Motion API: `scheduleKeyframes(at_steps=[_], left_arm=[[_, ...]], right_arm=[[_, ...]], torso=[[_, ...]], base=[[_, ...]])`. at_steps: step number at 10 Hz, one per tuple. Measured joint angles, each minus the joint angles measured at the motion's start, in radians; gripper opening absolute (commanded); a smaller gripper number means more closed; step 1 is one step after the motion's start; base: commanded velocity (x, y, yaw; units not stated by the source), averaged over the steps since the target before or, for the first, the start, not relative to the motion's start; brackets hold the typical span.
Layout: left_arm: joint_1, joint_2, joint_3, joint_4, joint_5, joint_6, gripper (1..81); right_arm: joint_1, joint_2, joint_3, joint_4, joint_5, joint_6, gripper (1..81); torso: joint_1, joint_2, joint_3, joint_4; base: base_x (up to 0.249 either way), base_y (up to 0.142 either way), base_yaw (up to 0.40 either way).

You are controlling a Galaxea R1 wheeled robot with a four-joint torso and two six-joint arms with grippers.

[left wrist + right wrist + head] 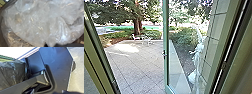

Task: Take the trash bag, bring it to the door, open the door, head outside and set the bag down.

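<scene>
Glinting, the crinkled translucent trash bag (37, 23) bulges; either side's grip I cannot tell.

Doorway: and the head camera looks from up high, forward and down past the green-framed door (165, 67) onto paving (134, 67).
Trash bag (37, 22): left wrist camera, right up close to the plastic!
Dark plate (58, 68): right wrist camera's near it, ground (78, 79) beyond.
Overlap: both wrist views seem to share the bag.
</scene>
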Motion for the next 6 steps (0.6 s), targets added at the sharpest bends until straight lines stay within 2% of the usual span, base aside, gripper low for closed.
scheduleKeyframes(at_steps=[6], left_arm=[[0.0, 0.001, -0.003, 0.0, 0.0, 0.0, 1.0]], right_arm=[[-0.002, 0.009, 0.0, 0.0, 0.0, 0.0, 81.1]], torso=[[0.0, 0.0, 0.0, 0.0]], base=[[0.0, 0.0, 0.0]])
